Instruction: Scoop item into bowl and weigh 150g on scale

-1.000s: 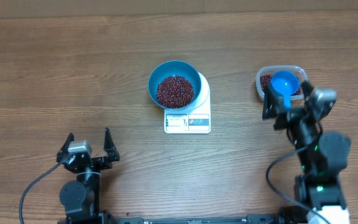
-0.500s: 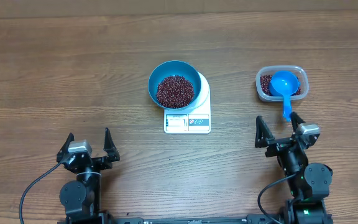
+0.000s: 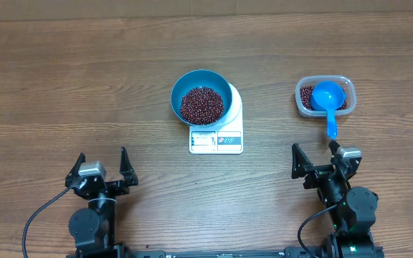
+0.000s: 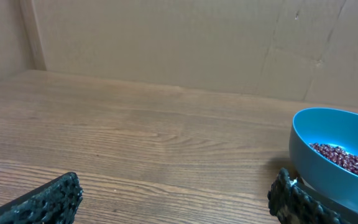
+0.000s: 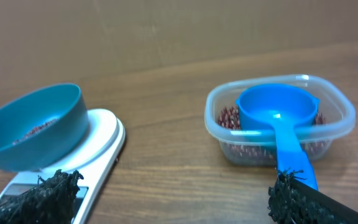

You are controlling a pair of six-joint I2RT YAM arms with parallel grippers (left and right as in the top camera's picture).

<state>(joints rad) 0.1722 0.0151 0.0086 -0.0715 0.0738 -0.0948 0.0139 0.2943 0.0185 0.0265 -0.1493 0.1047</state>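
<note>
Since a second ago the right pincer [image 3: 314, 150] has drawn back from the clear plastic tub [image 3: 349, 87] to the near right edge of the worktop [image 3: 84, 72]. It now sits just near of the tip of the scoop's handle. The left pincer [image 3: 103, 155] has not shifted from the near left. Both pincers stand spread wide, with nothing between their fingers.

The blue scoop [image 3: 328, 96] rests in the tub at the far right. Its cup lies over the tub's contents and its handle juts out over the near wall.

The teal bowl [image 3: 184, 82] sits on the white scale [image 3: 217, 140] at the middle of the worktop. It covers the far part of the platform and overhangs it to the left. The display and label strip along the near edge remain uncovered, though the reading is too small to make out.

A heap of dark red-brown beans [image 3: 202, 106] fills the bottom of the bowl, and more of them lie in the tub around the scoop.
</note>
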